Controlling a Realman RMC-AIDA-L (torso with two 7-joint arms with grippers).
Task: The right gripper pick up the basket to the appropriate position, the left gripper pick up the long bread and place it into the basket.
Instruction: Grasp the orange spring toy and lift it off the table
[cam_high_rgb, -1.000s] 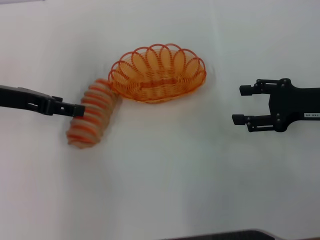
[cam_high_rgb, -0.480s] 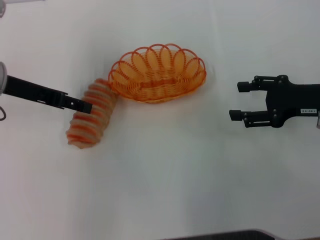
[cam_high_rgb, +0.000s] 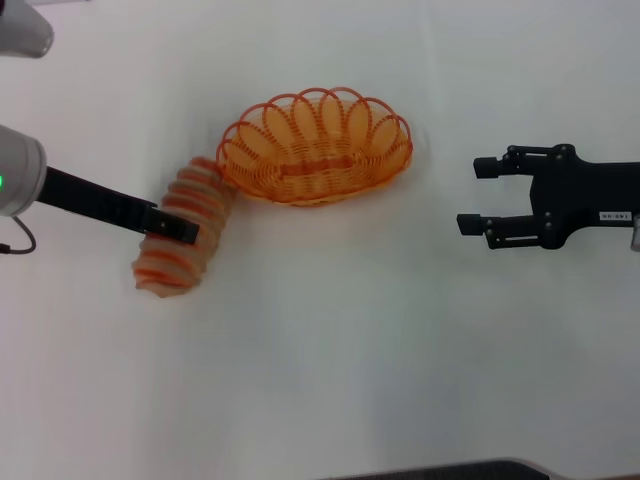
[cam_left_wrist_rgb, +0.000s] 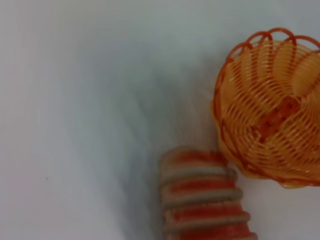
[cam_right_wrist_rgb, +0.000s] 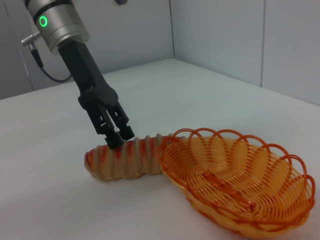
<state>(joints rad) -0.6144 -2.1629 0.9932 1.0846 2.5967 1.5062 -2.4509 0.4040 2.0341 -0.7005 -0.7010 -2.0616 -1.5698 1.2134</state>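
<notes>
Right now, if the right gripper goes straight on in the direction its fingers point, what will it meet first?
Probably the basket. The open right gripper points across the bare table toward the robot's left, and the basket's near end is the first thing roughly in that line. The gripper's height is unclear, so it might pass the lower rim narrowly.

White label (cam_high_rgb: 613, 216) on right end effector (cam_high_rgb: 478, 196), print unreadable.

Bright, even light washes the white tabletop (cam_high_rgb: 330, 370) with only faint shadows. In the left wrist view the bread (cam_left_wrist_rgb: 205, 200) is soft and blurred.
</notes>
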